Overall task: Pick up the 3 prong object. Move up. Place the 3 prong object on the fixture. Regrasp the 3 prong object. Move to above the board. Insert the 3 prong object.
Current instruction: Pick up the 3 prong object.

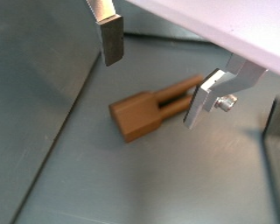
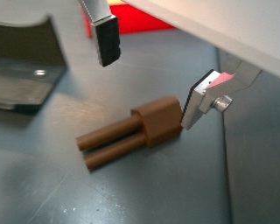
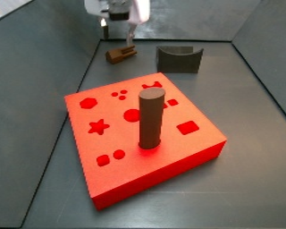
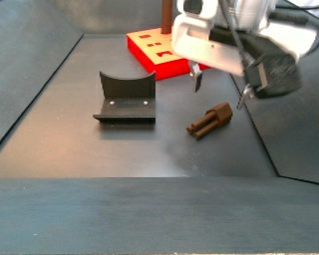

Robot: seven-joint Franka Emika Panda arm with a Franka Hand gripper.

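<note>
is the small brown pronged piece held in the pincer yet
No, the small brown pronged piece lies on the grey floor below the open pincer, its fingers clear of it.

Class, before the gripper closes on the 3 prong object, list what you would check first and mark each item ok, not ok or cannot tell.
1. Gripper open: ok.
2. 3 prong object lying flat on the floor, not held: ok.
3. Fingers straddling the piece in both wrist views: ok.
4. Fingers low enough to grasp: cannot tell.
5. Fixture free, nothing in its notch: ok.
6. Board away from the grasp spot: ok.
</note>
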